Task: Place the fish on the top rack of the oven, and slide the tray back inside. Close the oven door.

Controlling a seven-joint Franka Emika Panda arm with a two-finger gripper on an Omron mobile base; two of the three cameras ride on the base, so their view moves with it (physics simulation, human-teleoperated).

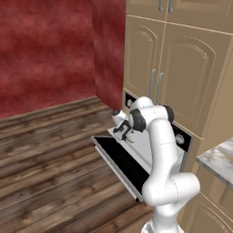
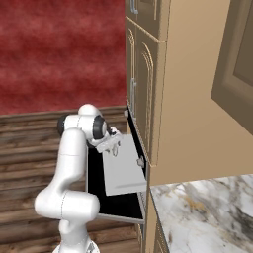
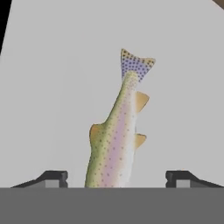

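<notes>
- gripper (image 3: 117, 177) fingers stand wide apart on my hand view, one tip either side of the fish (image 3: 116, 140) with clear gaps, nothing clamped.
- from the left base camera i see the arm bent over at the elbow, hand (image 1: 122, 131) angled down over the pulled-out tray (image 1: 144, 144).
- fish lies flat on the pale grey tray (image 3: 52, 87), long axis running away from the hand, spotted tail at the far end, head end at the fingertips.
- oven door (image 1: 122, 163) hangs open, black panel lying level below the tray.
- oven (image 1: 182, 139) sits in tan cabinetry.
</notes>
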